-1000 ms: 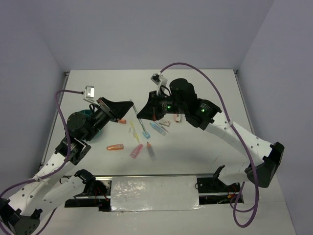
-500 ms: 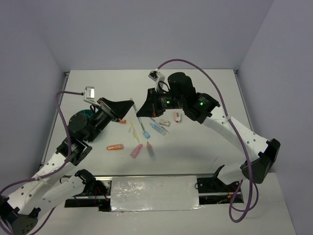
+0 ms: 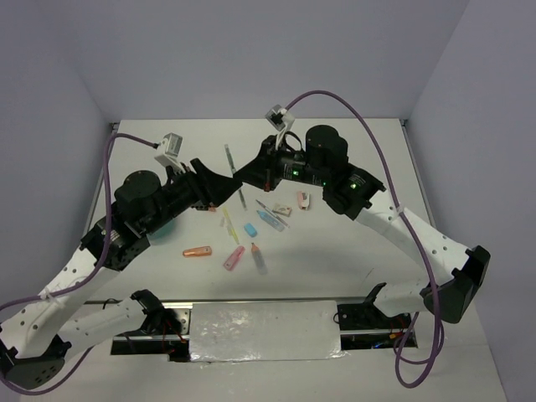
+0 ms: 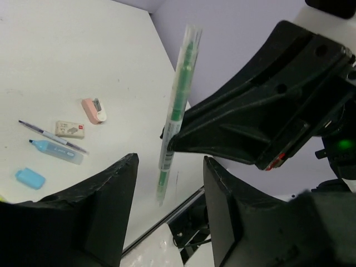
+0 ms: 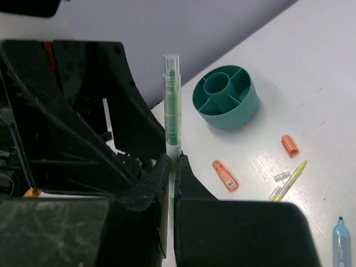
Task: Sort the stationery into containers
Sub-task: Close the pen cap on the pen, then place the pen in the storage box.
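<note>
Item in hand: long green pen in a clear plastic sleeve (image 5: 171, 105), lifted clear of the white table (image 3: 352, 159), upright in the right wrist view.
Right gripper (image 5: 172, 164): closed on the lower part of the green pen.
Left gripper (image 4: 169, 164): jaws parted and gripping nothing, one finger showing either side of the pen's lower end (contact not evident).
Container: round teal plastic bowl with inner dividers (image 5: 228, 118), standing on the table at the left and largely hidden under the left arm in the top view; centre ring and wedge compartments apparently empty.
Loose, near edge: short orange marker (image 3: 198, 250), pink marker (image 3: 233, 258) and light-blue marker with an orange tip (image 3: 260, 261), lying near one another.
Loose, mid-table: thin yellow pen (image 3: 228, 224), small light-blue block (image 3: 249, 228), blue marker (image 3: 270, 219), thin grey pen (image 3: 272, 208), pale eraser block (image 3: 282, 209), small pink-and-white stapler (image 3: 302, 199).
Loose, near the bowl: small orange cap-like piece (image 5: 289, 144).
Done so far: judged as nothing yet sorted, with no item visible in the bowl.
Left to do: delivery of the green pen to a compartment, then collection of every loose piece (about ten), one by one.
Stage: early, by this estimate.
</note>
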